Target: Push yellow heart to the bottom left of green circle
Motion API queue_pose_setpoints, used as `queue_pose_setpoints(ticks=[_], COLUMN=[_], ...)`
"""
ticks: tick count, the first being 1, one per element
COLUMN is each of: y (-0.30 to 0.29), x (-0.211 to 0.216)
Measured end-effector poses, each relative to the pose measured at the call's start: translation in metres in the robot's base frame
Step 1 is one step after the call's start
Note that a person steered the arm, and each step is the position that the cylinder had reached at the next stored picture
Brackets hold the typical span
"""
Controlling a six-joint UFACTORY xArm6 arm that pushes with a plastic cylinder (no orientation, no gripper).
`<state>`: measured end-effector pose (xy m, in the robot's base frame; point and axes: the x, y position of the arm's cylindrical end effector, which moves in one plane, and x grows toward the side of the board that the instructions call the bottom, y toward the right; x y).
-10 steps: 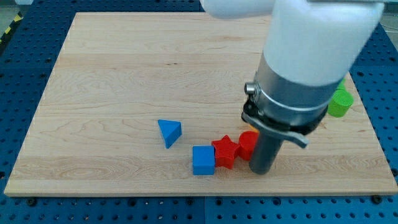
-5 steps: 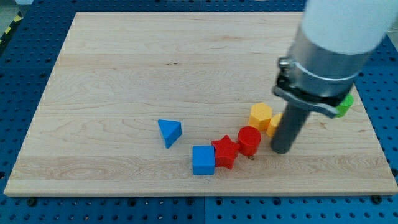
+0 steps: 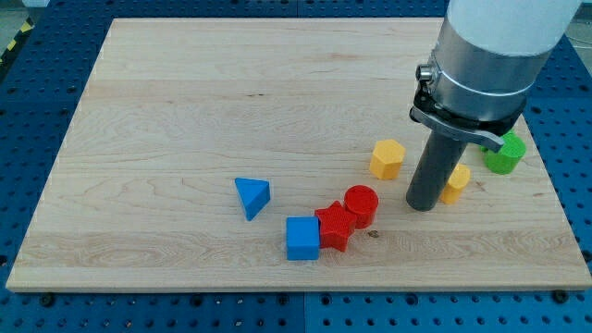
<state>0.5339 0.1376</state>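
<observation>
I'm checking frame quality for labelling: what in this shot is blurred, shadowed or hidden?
Camera view: lighting is even and soft, blocks sharp with faint shadows; the arm housing near the lens looks slightly soft; my tip partly hides the yellow heart; the green circle is partly covered.

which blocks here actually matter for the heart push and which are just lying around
In the job:
yellow heart, partly hidden behind the rod
green circle
my tip, just left of the heart

Lying about:
yellow hexagon
red cylinder
red star
blue cube
blue triangle
</observation>
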Motion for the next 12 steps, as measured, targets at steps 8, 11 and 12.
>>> queue_pose_setpoints(ticks=[8, 11, 12], y=[0.062, 0.059, 0.059], x=[-0.021, 0.007, -0.005])
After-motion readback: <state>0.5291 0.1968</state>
